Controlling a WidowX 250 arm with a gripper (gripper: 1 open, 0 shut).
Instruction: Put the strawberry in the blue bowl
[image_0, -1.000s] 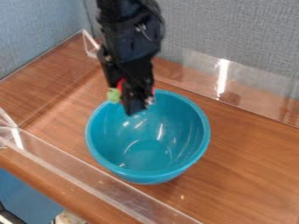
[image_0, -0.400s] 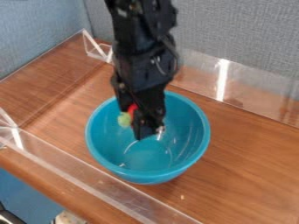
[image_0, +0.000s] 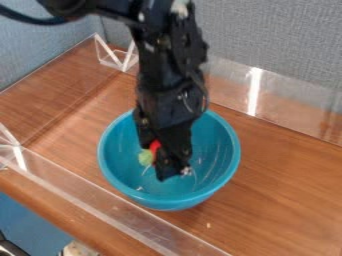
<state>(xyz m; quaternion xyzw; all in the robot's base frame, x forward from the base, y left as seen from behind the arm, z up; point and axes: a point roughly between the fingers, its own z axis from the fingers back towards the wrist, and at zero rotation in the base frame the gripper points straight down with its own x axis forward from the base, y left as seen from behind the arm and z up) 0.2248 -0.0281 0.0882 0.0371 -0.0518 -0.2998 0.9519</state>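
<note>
lower into the blue bowl (image_0: 201, 187) now, the pincer (image_0: 170, 172) is clamped on the strawberry (image_0: 151, 152).

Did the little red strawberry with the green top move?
Yes, the red toy strawberry with the green top moved lower, deeper inside the round teal-blue bowl.

The bowl (image_0: 127, 178) is showing a plain teal-blue, and the strawberry (image_0: 152, 150) is showing red with light green. The arm (image_0: 168, 70) is appearing black, the tabletop (image_0: 283, 185) is displaying warm orange-brown, and the back wall (image_0: 274, 35) is wearing speckled grey.
</note>
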